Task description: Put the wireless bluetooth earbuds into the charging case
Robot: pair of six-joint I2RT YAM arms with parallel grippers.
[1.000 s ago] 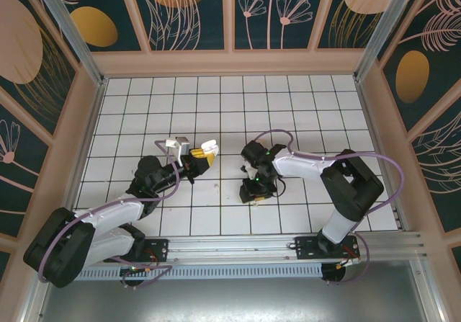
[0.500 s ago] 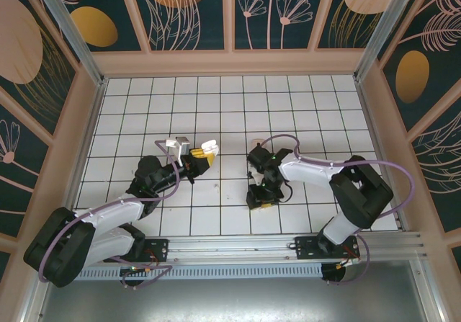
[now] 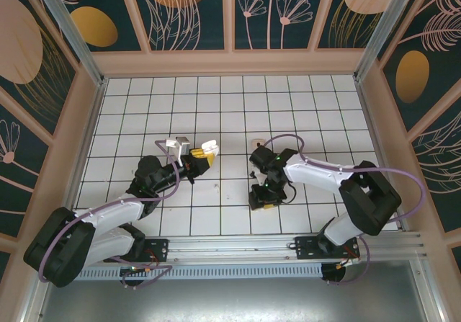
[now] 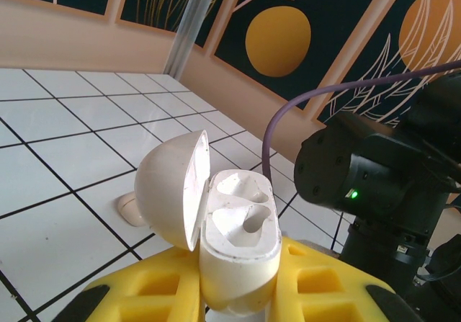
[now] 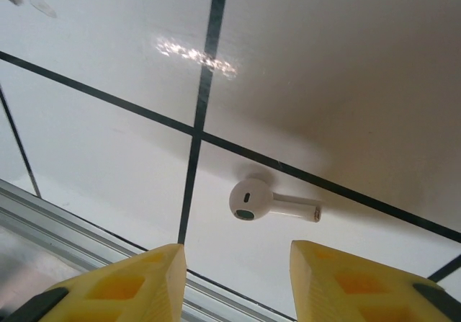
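Observation:
My left gripper (image 4: 238, 286) is shut on the charging case (image 4: 238, 243), its yellow fingers (image 4: 144, 293) pressing the lower body from both sides. The case stands upright with its lid swung open to the left, and both inner wells are hollow. From above, the case (image 3: 209, 148) is held over the tiles left of centre. One white earbud (image 5: 252, 199) lies on a tile, its stem pointing right. My right gripper (image 5: 238, 264) hangs open just above it, yellow fingertips (image 5: 144, 271) apart on either side and not touching it. Seen from above, the right gripper (image 3: 261, 198) points down at the floor.
A small pale rounded piece (image 4: 133, 208) lies on the tile behind the open lid. A tiny pale speck (image 3: 218, 186) sits between the arms, too small to identify. The metal rail (image 5: 43, 225) at the table's near edge runs close to the earbud. The right arm's purple cable (image 3: 277, 136) loops above it.
The right arm has swung its elbow rightward and its gripper has settled slightly right, over the earbud. The left arm and the case have not moved.

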